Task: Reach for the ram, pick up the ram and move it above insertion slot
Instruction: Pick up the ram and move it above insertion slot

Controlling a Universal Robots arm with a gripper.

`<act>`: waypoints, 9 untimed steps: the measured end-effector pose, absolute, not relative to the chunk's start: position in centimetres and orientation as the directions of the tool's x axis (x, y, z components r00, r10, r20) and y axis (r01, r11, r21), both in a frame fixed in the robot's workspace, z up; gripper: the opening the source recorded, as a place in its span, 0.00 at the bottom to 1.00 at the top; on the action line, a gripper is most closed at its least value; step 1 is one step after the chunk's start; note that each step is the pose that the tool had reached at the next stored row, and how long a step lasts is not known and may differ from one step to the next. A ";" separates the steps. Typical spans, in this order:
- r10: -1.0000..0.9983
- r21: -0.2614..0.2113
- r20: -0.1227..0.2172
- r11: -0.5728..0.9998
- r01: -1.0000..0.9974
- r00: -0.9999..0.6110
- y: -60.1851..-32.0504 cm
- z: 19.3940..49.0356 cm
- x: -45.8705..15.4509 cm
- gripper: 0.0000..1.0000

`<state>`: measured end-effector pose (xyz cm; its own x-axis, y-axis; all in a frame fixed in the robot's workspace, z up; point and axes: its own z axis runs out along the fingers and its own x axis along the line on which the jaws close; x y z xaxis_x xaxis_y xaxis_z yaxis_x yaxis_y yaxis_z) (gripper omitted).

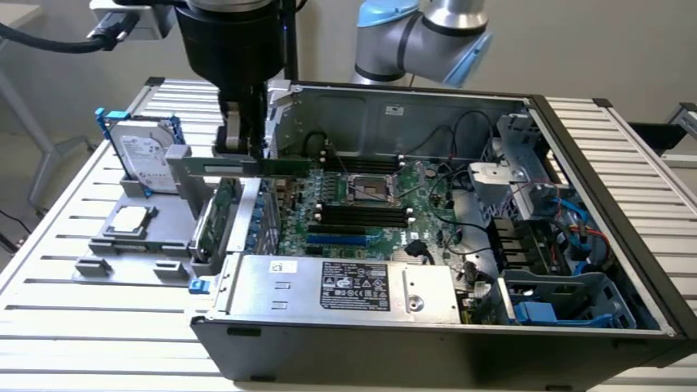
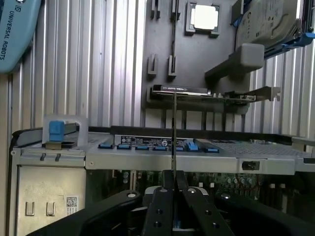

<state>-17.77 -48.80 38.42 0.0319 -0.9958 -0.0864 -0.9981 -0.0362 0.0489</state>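
Looking at your gripper [image 1: 241, 145], it's clamped on the ram [image 1: 286, 167], holding it level over the left wall of the computer case [image 1: 458, 327]. The stick hangs just above the motherboard [image 1: 370, 208], with open room beneath.

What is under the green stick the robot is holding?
The ram, clamped in the tool, hangs over the open computer case's edge. Below are green boards and the motherboard; directly underneath is covered.

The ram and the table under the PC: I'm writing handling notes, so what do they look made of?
The ram, gripped in the jaws: green, matte circuit board, probably fibreglass laminate. The table: ribbed, pale silver slats with a dull sheen, likely extruded aluminium.
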 end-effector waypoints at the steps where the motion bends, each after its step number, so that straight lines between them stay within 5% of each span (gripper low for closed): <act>1: -0.995 0.049 -0.089 -0.037 -0.998 0.032 -48.8 38.4 -17.3 0.14; 9: -0.994 0.048 -0.103 -0.041 -0.998 0.036 -48.8 38.4 -13.6 0.14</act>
